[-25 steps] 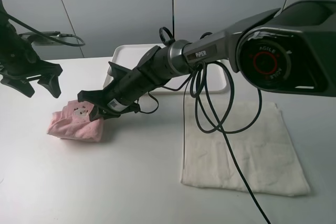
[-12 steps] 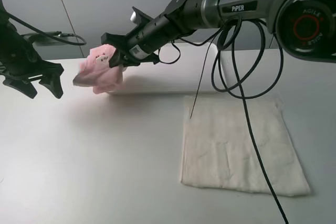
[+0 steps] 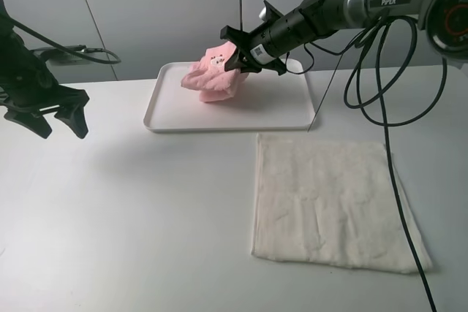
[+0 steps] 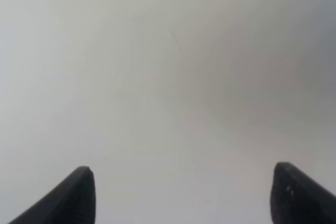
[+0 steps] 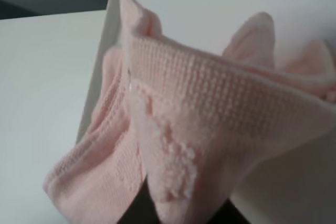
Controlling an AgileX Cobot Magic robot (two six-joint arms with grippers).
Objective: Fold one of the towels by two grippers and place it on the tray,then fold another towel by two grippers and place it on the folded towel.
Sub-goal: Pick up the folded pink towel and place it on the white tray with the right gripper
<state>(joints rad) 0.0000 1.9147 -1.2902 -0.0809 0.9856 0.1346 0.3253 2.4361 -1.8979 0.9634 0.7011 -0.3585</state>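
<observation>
The folded pink towel [image 3: 212, 74] hangs as a thick bundle above the white tray [image 3: 164, 111], pinched by my right gripper [image 3: 235, 60], which reaches in from the upper right. Close up in the right wrist view the pink towel [image 5: 173, 135] fills much of the frame and partly hides the fingers. The cream towel [image 3: 333, 202] lies flat on the table at the right front. My left gripper [image 3: 55, 118] hovers at the far left over the bare table, open and holding nothing; its two fingertips [image 4: 79, 195] show wide apart in the left wrist view.
Black cables [image 3: 380, 107] trail from the right arm down across the cream towel's right part. A grey wall stands behind the table.
The right gripper has carried the pink towel up off the table at the left and rightward to above the tray. The left arm has not moved.
</observation>
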